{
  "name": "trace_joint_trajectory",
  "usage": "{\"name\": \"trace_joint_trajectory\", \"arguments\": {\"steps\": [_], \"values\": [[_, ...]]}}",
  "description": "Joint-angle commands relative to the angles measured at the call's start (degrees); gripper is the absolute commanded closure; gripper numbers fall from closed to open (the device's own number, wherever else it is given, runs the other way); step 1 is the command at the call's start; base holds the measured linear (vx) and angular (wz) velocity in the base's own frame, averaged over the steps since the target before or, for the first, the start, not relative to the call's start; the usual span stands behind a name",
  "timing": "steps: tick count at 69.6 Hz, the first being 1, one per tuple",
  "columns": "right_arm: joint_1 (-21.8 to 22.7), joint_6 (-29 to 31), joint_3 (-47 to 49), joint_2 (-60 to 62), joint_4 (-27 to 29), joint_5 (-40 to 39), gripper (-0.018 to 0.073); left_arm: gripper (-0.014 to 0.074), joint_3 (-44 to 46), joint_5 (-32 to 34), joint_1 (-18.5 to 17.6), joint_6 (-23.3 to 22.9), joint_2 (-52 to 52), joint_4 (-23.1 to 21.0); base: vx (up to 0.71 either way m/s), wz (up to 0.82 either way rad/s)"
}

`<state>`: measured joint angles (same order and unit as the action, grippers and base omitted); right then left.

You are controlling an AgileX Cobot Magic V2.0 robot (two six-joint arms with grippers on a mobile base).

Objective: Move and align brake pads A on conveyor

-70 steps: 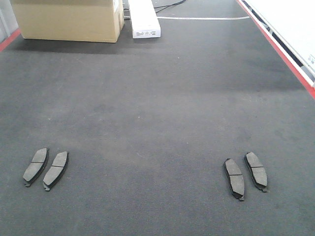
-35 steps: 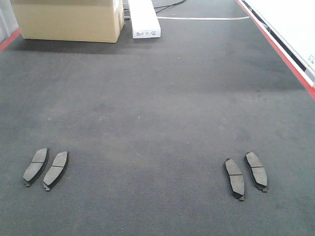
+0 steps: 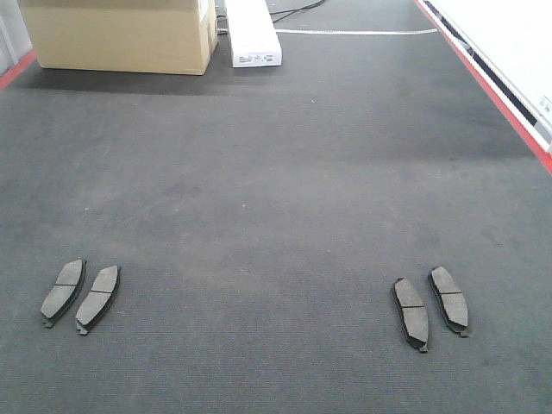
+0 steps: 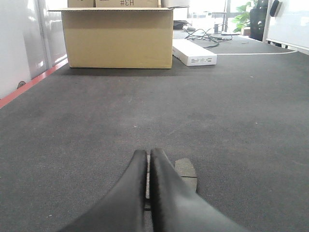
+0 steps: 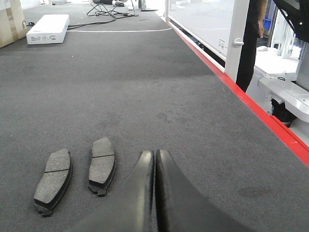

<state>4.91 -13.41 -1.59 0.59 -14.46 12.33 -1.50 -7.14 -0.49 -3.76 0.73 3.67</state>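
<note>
Four dark-grey brake pads lie flat on the conveyor (image 3: 276,198), in two pairs near its front edge. The left pair (image 3: 63,291) (image 3: 97,297) leans slightly right; the right pair (image 3: 410,312) (image 3: 449,298) leans slightly left. No gripper shows in the front view. My left gripper (image 4: 148,153) is shut and empty, held well above the belt: one pad (image 4: 186,169) peeks out right of the fingers, and another is mostly hidden beneath them. My right gripper (image 5: 155,153) is also shut and empty, just right of two pads (image 5: 53,181) (image 5: 102,164).
A cardboard box (image 3: 121,34) and a long white box (image 3: 253,33) stand at the belt's far left end. Cables lie behind them. The red frame (image 3: 509,108) runs along the right edge and another red strip (image 4: 29,87) along the left.
</note>
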Motion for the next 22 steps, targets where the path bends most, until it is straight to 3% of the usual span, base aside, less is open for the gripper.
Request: {"name": "trace_joint_trajectory", "arguments": {"steps": [1, 22], "values": [[0.25, -0.12, -0.67, 0.81, -0.74, -3.77, 0.0571, 0.0602, -1.03, 4.34, 0.02, -0.05, 0.8, -0.42, 0.0, 0.0], [0.25, -0.12, -0.67, 0.81, -0.74, -3.77, 0.0571, 0.0602, -1.03, 4.34, 0.02, -0.05, 0.8, -0.42, 0.0, 0.0]]}}
